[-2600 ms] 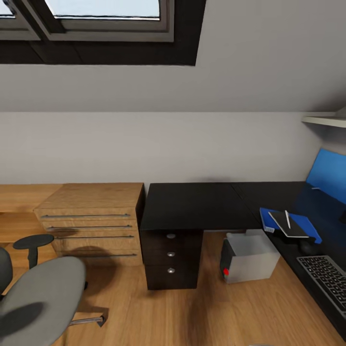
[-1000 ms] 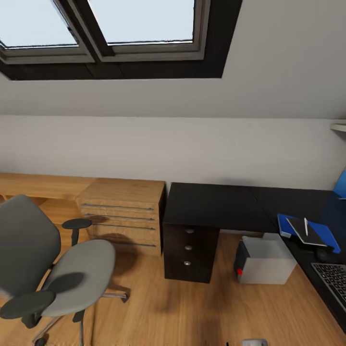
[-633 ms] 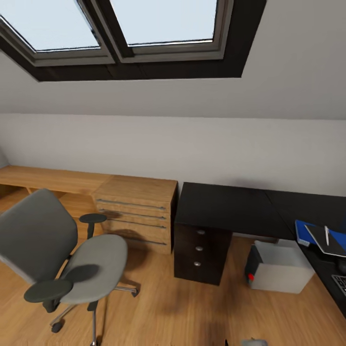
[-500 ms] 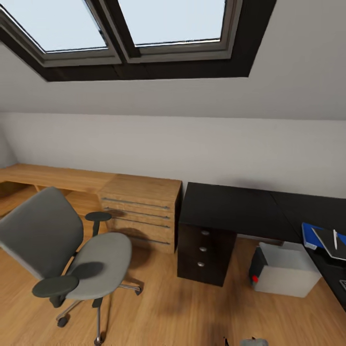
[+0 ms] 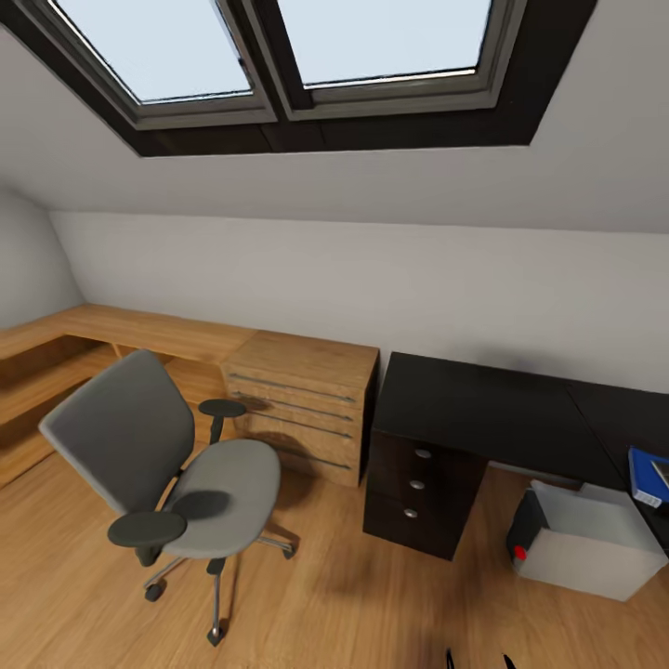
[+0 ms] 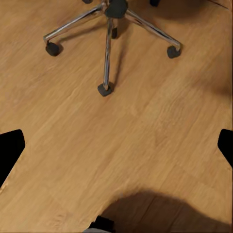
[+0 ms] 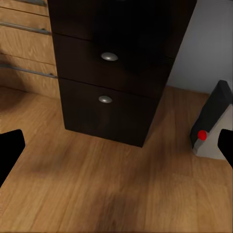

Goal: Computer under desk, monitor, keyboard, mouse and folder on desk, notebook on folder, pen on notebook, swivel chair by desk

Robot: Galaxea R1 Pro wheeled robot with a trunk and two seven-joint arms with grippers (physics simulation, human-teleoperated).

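The swivel chair (image 5: 190,469), with its grey seat and back and black armrests, stands on the wood floor left of the desk, apart from it. Its metal star base (image 6: 109,43) lies ahead of my open left gripper (image 6: 116,148). The black desk (image 5: 483,409) runs off to the right, with its drawer unit (image 5: 418,488) under the near end. The grey computer (image 5: 585,544) sits on the floor under the desk. A corner of the blue folder (image 5: 649,462) lies on the desktop. My right gripper (image 7: 116,148) is open, facing the drawer unit (image 7: 114,92) and computer (image 7: 213,116). Monitor, keyboard, mouse, notebook and pen are out of view.
A light-wood drawer chest (image 5: 307,404) stands against the desk's left end. A low wooden bench (image 5: 111,330) runs along the wall into the left corner. A dark-framed skylight (image 5: 307,65) sits in the sloped wall above. Bare floor (image 5: 353,604) lies between me and the furniture.
The whole view has swung left and pulled back. The chair now shows in full, while the desk's right part with the keyboard and notebook has slid out of frame. Nothing itself has moved.
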